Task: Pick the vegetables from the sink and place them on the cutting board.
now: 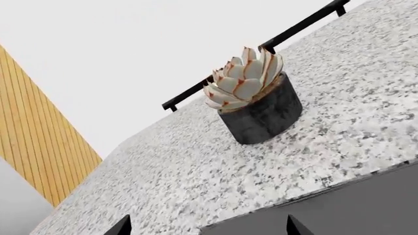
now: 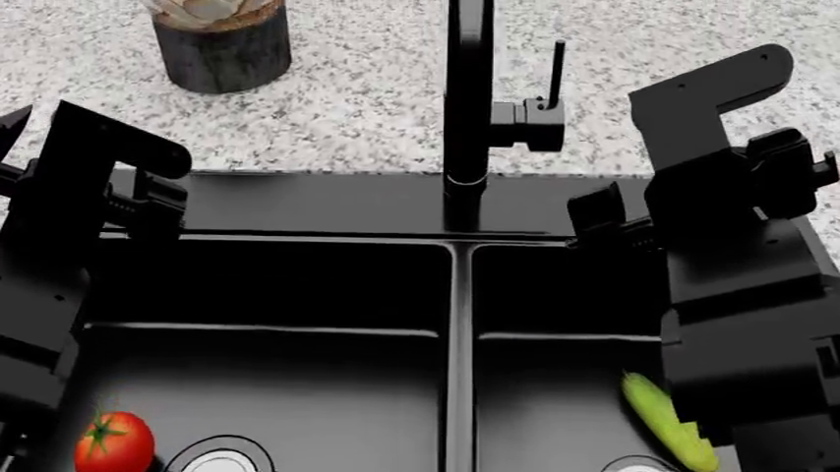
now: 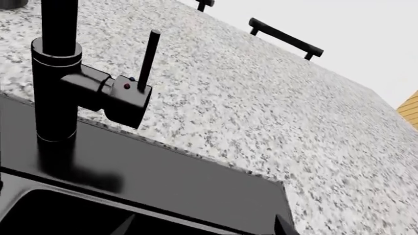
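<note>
Glossy tomato (image 2: pixel 113 442) and cucumber (image 2: pixel 668 424) lie low below both grippers' fingers, whose opening I cannot tell, so a descending arm could clip the sink (image 2: pixel 455 295) rim.

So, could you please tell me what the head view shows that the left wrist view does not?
Only the head view shows the tomato in the left basin of the sink, the cucumber in the right basin, the faucet, and both arms. Only the left wrist view shows the black rails at the counter's far edge and a wood-slat panel. Both show the potted succulent on the speckled countertop, and neither shows a cutting board. Whether the grippers are open cannot be told in either view.
</note>
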